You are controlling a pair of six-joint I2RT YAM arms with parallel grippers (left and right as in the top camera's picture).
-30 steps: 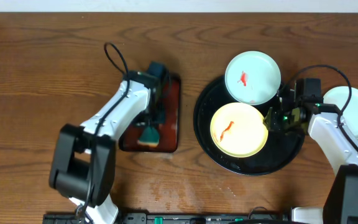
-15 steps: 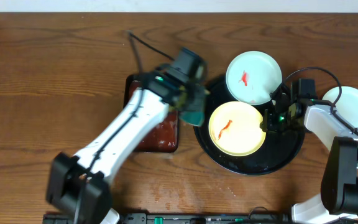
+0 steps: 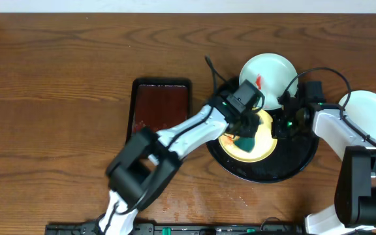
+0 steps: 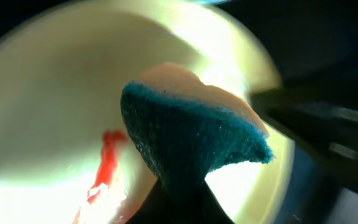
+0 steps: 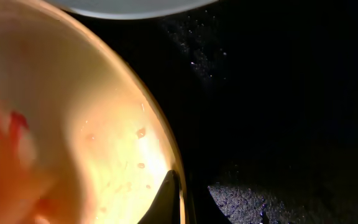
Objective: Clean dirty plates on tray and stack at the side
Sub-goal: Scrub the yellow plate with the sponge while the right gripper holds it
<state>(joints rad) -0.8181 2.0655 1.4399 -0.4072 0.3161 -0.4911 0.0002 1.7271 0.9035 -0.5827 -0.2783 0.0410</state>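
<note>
Now the left gripper (image 3: 246, 138) pinches a sponge (image 4: 191, 140) over the yellow plate (image 3: 264, 147) on the tray (image 3: 299, 163), while the right gripper (image 3: 282, 124) clamps that plate's right rim.

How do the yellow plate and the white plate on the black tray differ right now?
The yellow plate is pale yellow; the white plate on the tray is white. The yellow plate lies toward the tray's middle under the left hand's sponge, the right hand pinching its rim; the white plate sits untouched at the far rim. Both carry a red smear.
</note>
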